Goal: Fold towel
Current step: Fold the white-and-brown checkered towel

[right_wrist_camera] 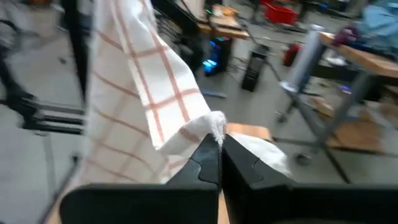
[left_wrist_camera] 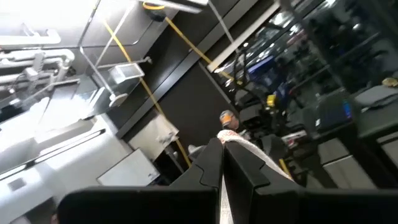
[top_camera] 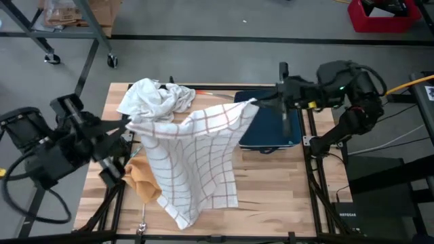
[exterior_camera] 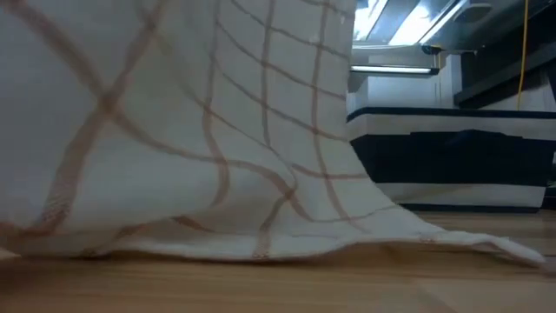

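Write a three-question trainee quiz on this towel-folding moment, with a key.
1. True or false: the checked towel hangs clear of the table.
2. Which grippers hold the checked towel? A) left only B) right only C) both
3. Fill in: the dark blue item lies on the table below the ____ gripper.

Key:
1. False. Its lower edge rests on the wood.
2. C. The left gripper and right gripper each pinch an upper corner, jaws shut.
3. Right.
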`<state>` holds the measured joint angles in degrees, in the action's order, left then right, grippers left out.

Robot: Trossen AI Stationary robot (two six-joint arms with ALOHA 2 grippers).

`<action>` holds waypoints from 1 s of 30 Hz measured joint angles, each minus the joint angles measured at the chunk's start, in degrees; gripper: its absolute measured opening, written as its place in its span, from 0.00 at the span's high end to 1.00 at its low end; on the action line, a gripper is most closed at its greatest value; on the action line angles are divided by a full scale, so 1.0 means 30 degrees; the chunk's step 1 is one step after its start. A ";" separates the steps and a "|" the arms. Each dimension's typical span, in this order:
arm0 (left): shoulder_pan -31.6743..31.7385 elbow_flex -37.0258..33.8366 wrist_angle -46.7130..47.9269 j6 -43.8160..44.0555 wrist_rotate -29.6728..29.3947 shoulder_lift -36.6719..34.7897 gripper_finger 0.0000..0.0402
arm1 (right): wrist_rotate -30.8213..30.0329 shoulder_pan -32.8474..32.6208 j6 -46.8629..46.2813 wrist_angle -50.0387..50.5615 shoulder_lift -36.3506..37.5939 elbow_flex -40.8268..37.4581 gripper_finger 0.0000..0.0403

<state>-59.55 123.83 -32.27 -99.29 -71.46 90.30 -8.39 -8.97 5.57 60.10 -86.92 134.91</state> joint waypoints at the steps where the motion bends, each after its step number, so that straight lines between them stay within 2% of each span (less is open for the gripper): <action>1: -0.0301 0.0000 0.0000 -0.0035 0.0048 -0.0082 1.00 | 0.0424 0.0000 -0.0245 -0.0066 0.0142 0.0000 0.99; 6: -0.1307 0.0000 -0.0034 -0.0115 0.0115 -0.0787 1.00 | 0.1072 0.0000 -0.0370 -0.0179 0.0868 0.0007 0.99; 14: -0.1712 0.0000 -0.0066 -0.1000 0.0385 -0.3025 1.00 | -0.0376 0.0000 0.1768 -0.2378 0.1650 0.0007 0.99; 20: -0.1712 0.0007 -0.0089 0.2356 0.0484 -0.4123 1.00 | -0.0463 0.0000 0.3113 -0.3255 0.2317 0.0015 0.99; 22: -0.1712 0.0007 -0.0023 0.2414 0.0950 -0.4344 1.00 | -0.1106 0.0000 0.4291 -0.3344 0.2524 0.0015 0.99; 27: -0.1682 0.0000 -0.0129 0.1100 0.1881 -0.5179 1.00 | -0.4604 0.0000 0.7475 -0.5723 0.2711 0.0015 0.99; 30: -0.1224 0.0000 -0.0138 0.0584 0.1893 -0.5836 1.00 | -0.5438 0.0038 0.9653 -0.7640 0.2507 0.0015 0.99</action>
<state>-63.22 123.83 -32.69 -97.54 -65.78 72.79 -24.71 -8.86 34.53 37.19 -79.40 134.96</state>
